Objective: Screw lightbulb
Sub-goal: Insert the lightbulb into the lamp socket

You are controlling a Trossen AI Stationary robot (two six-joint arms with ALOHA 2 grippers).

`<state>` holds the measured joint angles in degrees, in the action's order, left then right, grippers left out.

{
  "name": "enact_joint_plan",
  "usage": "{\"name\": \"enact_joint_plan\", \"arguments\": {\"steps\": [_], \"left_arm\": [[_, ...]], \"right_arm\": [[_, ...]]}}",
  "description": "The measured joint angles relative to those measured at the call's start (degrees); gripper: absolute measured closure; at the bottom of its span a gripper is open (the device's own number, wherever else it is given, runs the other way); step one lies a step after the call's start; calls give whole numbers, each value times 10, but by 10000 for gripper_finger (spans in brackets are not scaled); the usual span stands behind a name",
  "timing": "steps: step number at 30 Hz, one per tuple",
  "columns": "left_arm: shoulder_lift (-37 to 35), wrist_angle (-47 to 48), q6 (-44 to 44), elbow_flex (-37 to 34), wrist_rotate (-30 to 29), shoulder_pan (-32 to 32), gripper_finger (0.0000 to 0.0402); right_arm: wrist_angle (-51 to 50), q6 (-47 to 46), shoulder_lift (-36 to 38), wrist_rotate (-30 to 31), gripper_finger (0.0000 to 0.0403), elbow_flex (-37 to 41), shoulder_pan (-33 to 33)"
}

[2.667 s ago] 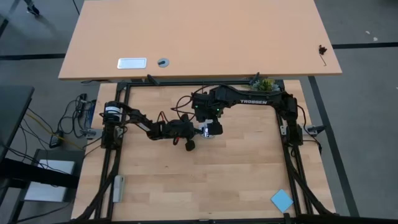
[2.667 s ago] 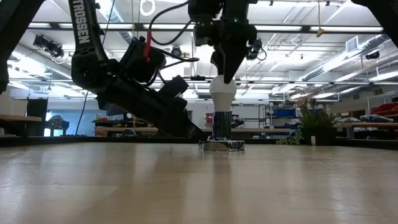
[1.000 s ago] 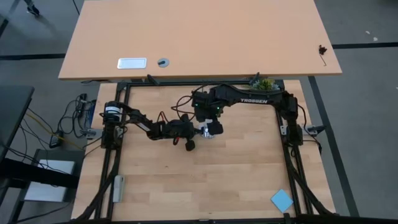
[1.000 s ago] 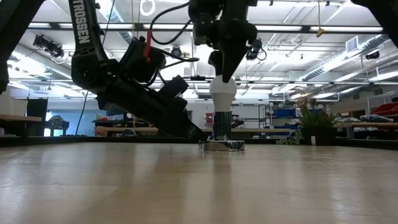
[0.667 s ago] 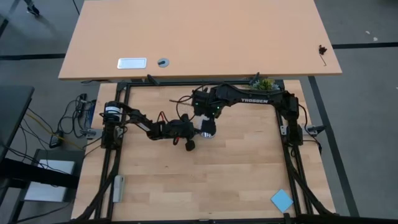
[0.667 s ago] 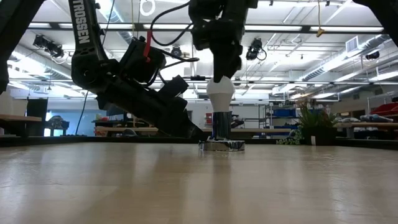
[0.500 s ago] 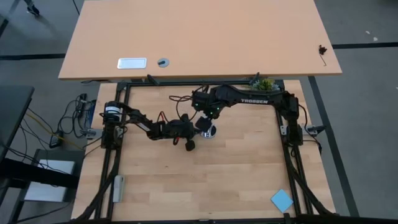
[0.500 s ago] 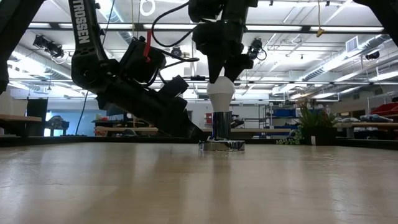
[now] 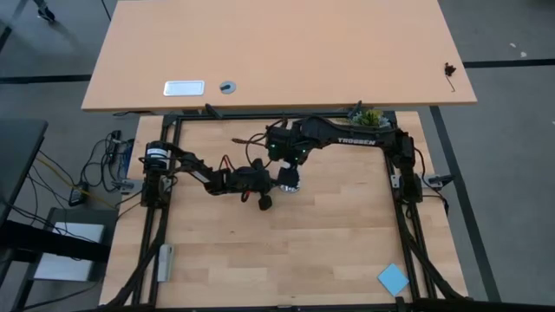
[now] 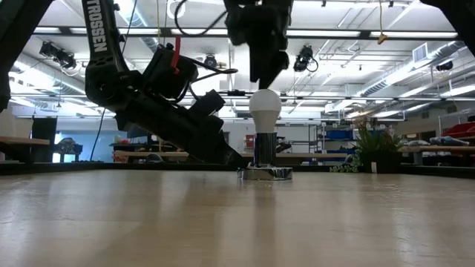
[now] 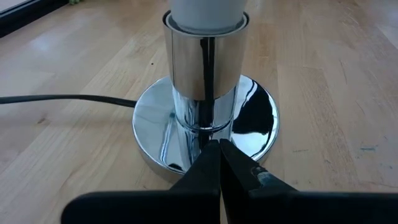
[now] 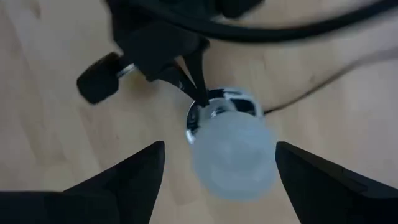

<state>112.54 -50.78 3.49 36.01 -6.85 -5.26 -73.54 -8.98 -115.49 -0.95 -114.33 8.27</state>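
The white lightbulb (image 10: 265, 110) stands upright with its screw end in the shiny silver socket (image 10: 264, 148), whose round base (image 11: 205, 127) rests on the table. The bulb also shows in the right wrist view (image 12: 233, 155). My right gripper (image 10: 266, 70) hangs open just above the bulb, its fingers spread wide to either side (image 12: 230, 186) and touching nothing. My left gripper (image 11: 219, 152) is shut, low at the socket's base from the table's left (image 9: 270, 184). My left gripper rests its shut fingertips (image 11: 211, 163) on the top face of the socket's round base plate (image 11: 239, 140), close beside the stem. The fingers come slanting down from the table's left side. The base sits flat on the table.
The socket's black cord (image 11: 62, 99) runs off across the table. A blue pad (image 9: 393, 279) lies at the near right corner. A small plant (image 9: 370, 115) stands at the far edge. A larger desk (image 9: 277, 52) lies beyond.
My right gripper, which was open at the bulb's top, has turned about the bulb's upright axis and gone up a little. The bulb stays upright in the socket. My left gripper has kept still at the base.
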Motion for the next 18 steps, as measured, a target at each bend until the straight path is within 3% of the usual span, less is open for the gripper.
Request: {"name": "enact_joint_plan", "arguments": {"steps": [10,18], "left_arm": [[0,0,0,0,0,0,400],[0,0,0,0,0,0,400]], "right_arm": [[-11,262,1,4,90,-4,0],[0,300,2,7,110,37,1]]}}
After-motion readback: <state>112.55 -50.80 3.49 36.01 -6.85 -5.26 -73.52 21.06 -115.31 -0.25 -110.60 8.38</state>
